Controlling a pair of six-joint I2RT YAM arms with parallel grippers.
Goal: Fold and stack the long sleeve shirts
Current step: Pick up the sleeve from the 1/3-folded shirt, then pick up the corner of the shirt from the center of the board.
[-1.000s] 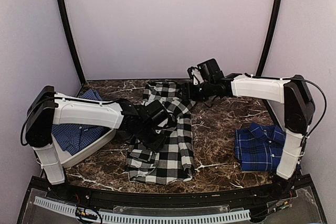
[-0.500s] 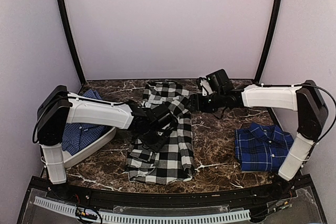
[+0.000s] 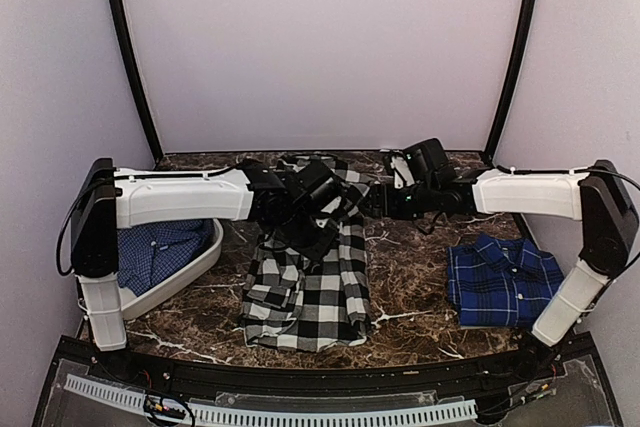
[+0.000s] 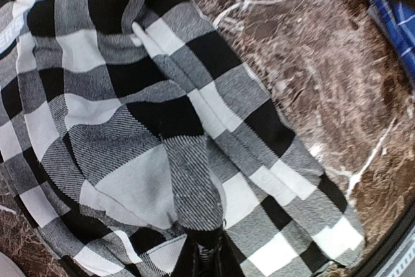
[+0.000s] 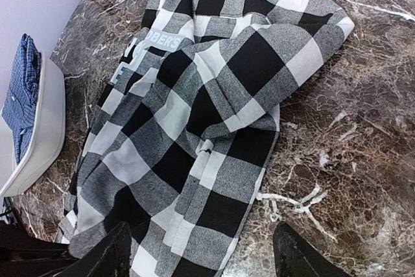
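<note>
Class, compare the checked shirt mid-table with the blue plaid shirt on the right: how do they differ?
The checked shirt has big black-and-white squares; the blue plaid shirt, fine pale lines on dark blue. The checked shirt sprawls long and rumpled; the blue plaid shirt is folded compact. The left gripper pinches the checked shirt; none holds the blue plaid shirt. Both lie on the table.

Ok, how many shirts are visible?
3: a black-and-white checked shirt mid-table, a folded blue plaid shirt at right, a blue shirt in the white bin at left; more may lie under it.
</note>
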